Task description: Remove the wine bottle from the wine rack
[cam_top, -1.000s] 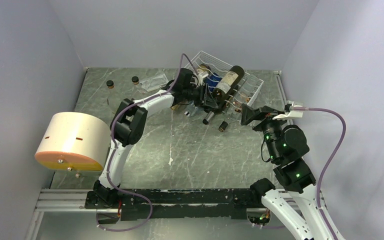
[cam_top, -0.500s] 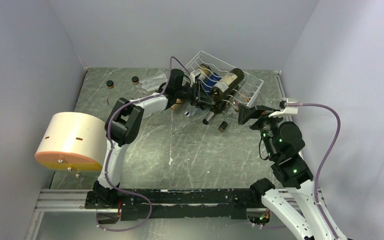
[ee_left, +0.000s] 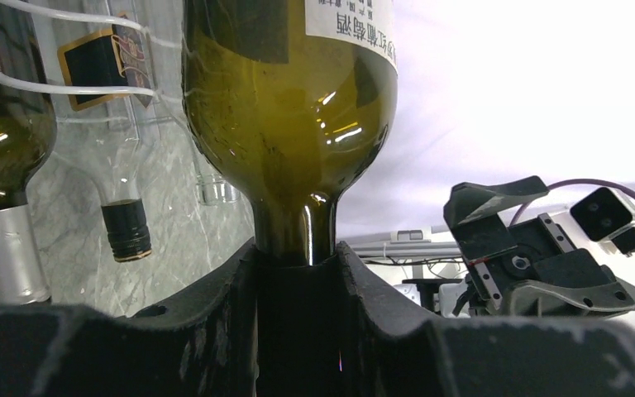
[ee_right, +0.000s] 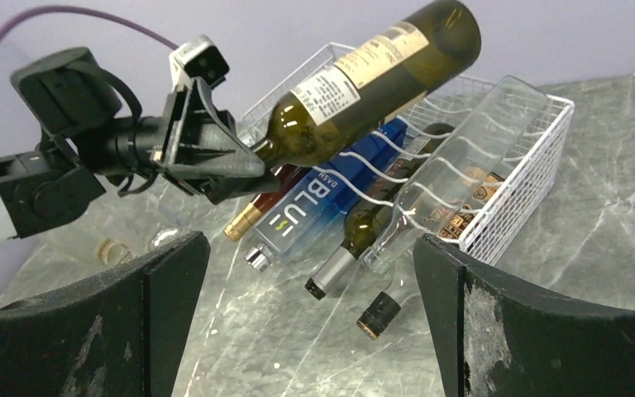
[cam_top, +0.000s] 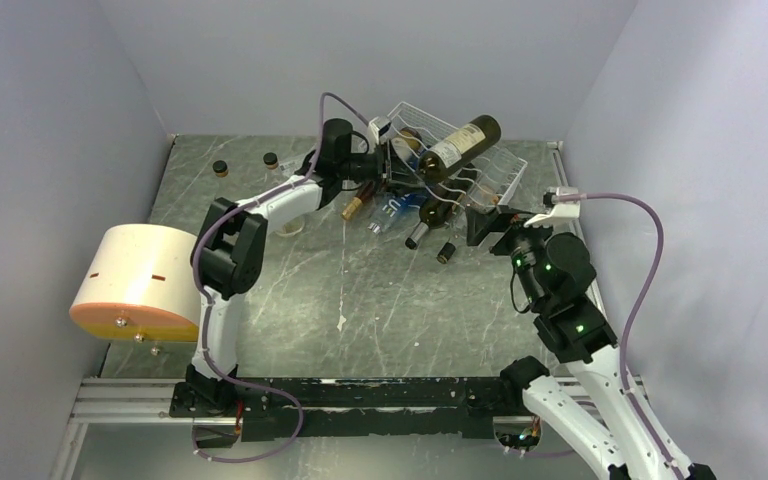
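Left gripper: clamped tight on the neck of the wine bottle, which has no other support.
Wine bottle: held above the wine rack, base tilted up, apparently clear of the wires.
Slip risk: the heavy body hangs off a smooth glass neck, so it could pivot or slide out.
Rack contents: a blue bottle and a clear bottle lie beneath, where a drop would strike them.
Right gripper: spread wide and empty, near the rack's front. A swing that way risks collision.

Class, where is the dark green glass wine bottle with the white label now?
Top view, far centre: the dark green glass bottle tilts above the white wire rack, neck clamped in the left jaws.
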`<action>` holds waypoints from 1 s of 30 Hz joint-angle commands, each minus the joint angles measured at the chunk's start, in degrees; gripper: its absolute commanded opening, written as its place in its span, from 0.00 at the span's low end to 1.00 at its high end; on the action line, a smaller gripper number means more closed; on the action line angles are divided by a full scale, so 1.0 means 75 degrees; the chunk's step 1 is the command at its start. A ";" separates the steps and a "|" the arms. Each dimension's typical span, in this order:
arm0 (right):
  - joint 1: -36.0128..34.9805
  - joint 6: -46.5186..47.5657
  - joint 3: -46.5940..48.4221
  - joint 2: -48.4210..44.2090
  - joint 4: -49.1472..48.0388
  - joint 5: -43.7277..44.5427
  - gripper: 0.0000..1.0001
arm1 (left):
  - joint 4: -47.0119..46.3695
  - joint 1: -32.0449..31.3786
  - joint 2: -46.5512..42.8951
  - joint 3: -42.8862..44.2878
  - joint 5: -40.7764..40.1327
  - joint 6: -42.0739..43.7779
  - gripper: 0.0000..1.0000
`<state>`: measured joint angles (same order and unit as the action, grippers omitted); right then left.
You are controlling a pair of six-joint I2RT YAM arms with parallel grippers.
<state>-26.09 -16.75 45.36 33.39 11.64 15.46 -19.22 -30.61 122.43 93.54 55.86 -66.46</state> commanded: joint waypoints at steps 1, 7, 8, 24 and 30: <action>0.0033 -0.0090 0.0081 0.0119 -0.0166 -0.0267 1.00 | -0.0965 0.0154 -0.0881 0.0010 0.0218 0.0186 0.07; 0.0033 -0.0247 0.0467 0.0780 -0.0010 -0.0524 1.00 | -0.0813 0.0318 -0.1587 -0.0479 0.0094 0.0075 0.07; 0.0036 -0.0335 0.0663 0.1001 0.0093 -0.0614 1.00 | -0.0673 0.0334 -0.1734 -0.0575 0.0064 0.0123 0.07; 0.0045 -0.1039 0.1333 0.2965 -0.0005 -0.2834 1.00 | 0.1694 0.0297 -0.4512 -0.2901 -0.0357 0.1743 0.07; 0.0033 -0.1019 0.0787 0.2791 -0.0045 -0.4480 1.00 | 0.3310 0.0213 -0.5594 -0.3707 -0.0852 0.2881 0.07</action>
<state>-26.06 -23.64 53.71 55.31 12.60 -8.25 2.26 -28.49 87.07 67.09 50.63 -52.84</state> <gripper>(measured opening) 0.997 0.369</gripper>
